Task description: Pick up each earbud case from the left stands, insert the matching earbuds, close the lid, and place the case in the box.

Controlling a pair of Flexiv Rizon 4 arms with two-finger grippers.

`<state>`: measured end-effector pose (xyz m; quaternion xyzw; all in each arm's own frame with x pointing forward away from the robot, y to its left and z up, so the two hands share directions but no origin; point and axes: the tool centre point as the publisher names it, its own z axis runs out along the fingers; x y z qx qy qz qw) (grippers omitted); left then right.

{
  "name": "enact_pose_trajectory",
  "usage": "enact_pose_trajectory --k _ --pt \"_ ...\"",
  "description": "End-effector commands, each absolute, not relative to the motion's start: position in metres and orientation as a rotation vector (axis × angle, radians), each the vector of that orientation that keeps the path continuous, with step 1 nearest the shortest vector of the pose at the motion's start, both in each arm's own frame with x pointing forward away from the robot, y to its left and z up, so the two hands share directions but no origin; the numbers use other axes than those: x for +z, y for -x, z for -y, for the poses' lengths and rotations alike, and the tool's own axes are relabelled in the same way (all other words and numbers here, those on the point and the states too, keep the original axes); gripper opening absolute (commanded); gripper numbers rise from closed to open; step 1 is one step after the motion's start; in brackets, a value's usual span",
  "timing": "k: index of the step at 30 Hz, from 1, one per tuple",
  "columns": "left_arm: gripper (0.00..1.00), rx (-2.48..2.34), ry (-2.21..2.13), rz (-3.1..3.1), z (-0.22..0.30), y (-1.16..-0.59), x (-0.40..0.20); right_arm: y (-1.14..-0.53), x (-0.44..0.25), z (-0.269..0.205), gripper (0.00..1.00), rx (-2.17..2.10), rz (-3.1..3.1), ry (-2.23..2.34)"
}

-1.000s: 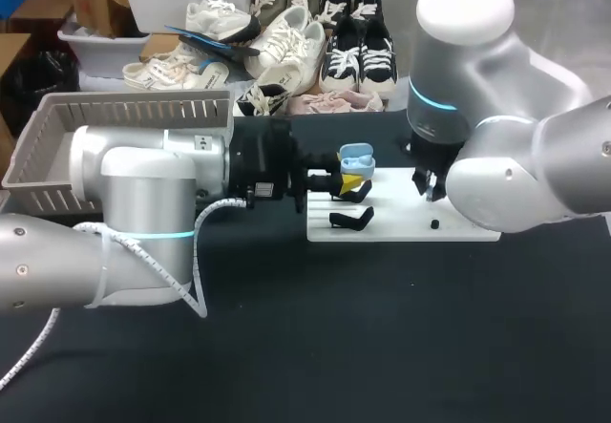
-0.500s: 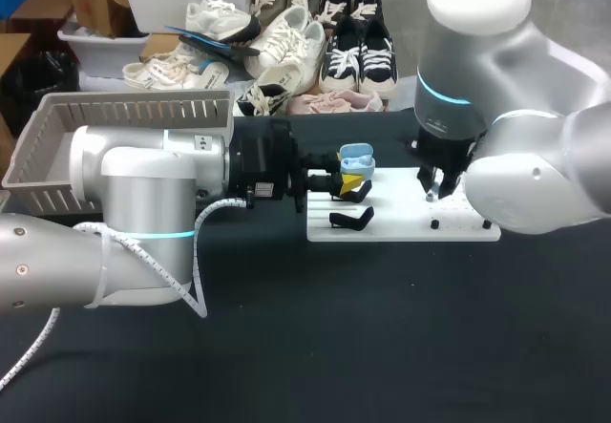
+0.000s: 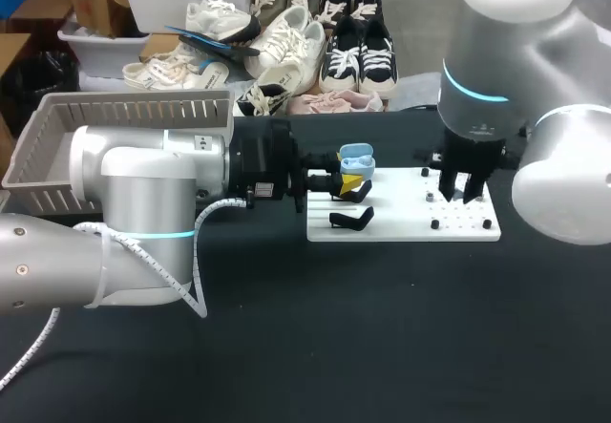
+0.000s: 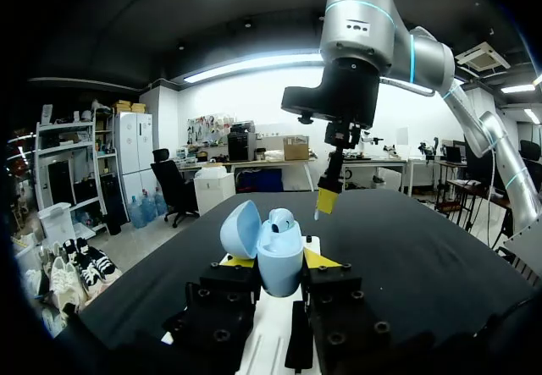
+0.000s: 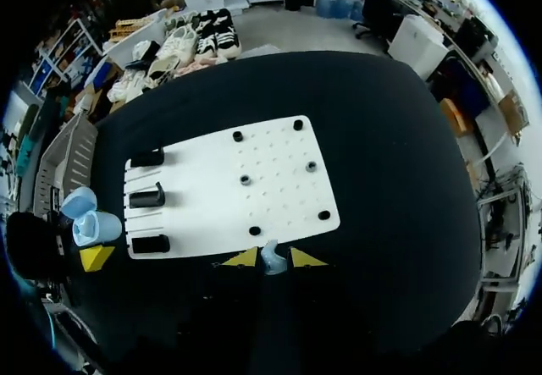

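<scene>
My left gripper (image 3: 352, 180) is shut on a light blue earbud case (image 3: 356, 164), held above the left end of the white board (image 3: 401, 224) with its lid open. In the left wrist view the case (image 4: 279, 255) sits between my yellow fingertips, lid (image 4: 240, 228) tipped back and one earbud seated inside. My right gripper (image 3: 458, 194) hangs over the board's right part. The right wrist view shows it (image 5: 272, 259) shut on a small light blue earbud (image 5: 271, 260), just off the board's near edge. Black stands (image 5: 146, 197) line the board's left side.
A grey slatted basket (image 3: 124, 117) stands behind my left arm at the table's left. Small black pegs (image 5: 244, 179) dot the board's right half. A bare black stand (image 3: 350, 218) lies just below the held case. Black tabletop stretches in front of the board.
My right arm has shifted to the right along the board, from near its middle to over its right part. The left arm and the case have stayed put.
</scene>
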<state>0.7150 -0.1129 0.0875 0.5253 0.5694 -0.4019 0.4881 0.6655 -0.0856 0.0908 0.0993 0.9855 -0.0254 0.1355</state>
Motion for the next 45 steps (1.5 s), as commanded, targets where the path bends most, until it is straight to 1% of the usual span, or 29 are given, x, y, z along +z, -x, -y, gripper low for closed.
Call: enact_pose_trajectory --k 1,14,23,33,45 --pt "0.0 -0.971 -1.271 -1.383 0.113 -0.713 0.087 -0.639 0.109 0.088 0.0 -0.117 -2.872 -0.182" --pt "0.0 -0.971 -1.271 -1.383 0.113 -0.713 0.087 -0.587 0.144 0.098 0.0 0.0 -2.921 0.07" --pt "0.0 -0.971 -1.271 -1.383 0.113 -0.713 0.087 -0.574 0.16 0.077 0.0 0.0 -2.922 0.298" --pt "0.0 -0.971 -1.271 -1.383 0.113 -0.713 0.087 -0.585 0.178 0.043 0.0 -0.021 -2.882 0.484" --pt "0.0 -0.971 -1.271 -1.383 0.113 -0.713 0.087 -0.622 0.19 0.007 0.0 -0.018 -2.825 0.658"
